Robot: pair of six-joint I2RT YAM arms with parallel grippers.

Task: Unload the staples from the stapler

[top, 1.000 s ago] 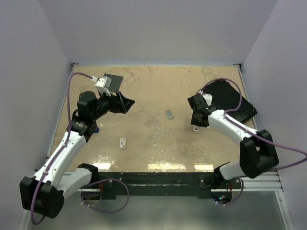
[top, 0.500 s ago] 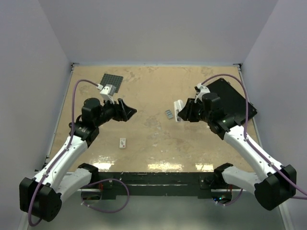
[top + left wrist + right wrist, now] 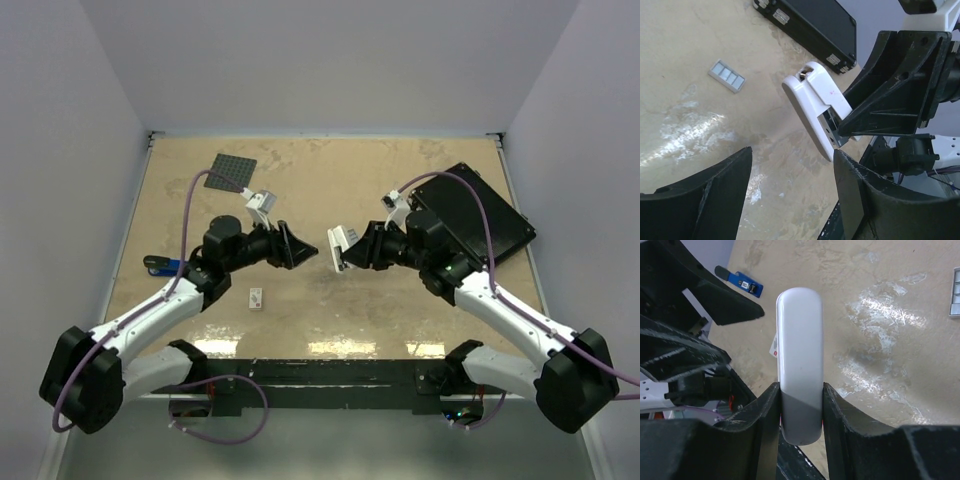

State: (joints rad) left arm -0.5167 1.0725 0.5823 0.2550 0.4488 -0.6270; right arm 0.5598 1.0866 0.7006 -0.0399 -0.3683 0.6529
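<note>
The right tool (image 3: 352, 250) is shut tight on the white stapler (image 3: 338, 244). It holds the stapler up over the middle of the desk (image 3: 330, 180). In the right wrist view its two fingers (image 3: 765, 410) press on both sides of the stapler. The round end of the stapler sticks out past them.

The left tool (image 3: 300, 250) is wide open and holds nothing. It points at the white stapler and is just beside it. In the left wrist view the end of the stapler is close to one finger (image 3: 860, 200). I cannot tell if they touch.

A blue and black thing lies flat on the desk by the left edge, next to the left arm. It is well apart from both tools.

The staples (image 3: 726, 76) are a short grey strip. They lie flat on the desk, near the white stapler, between it and the black box (image 3: 820, 20).

The black box sits on the right side of the desk. A small white block (image 3: 257, 297) lies near the front, close to the left arm. A grey mat (image 3: 230, 172) lies at the far left.
</note>
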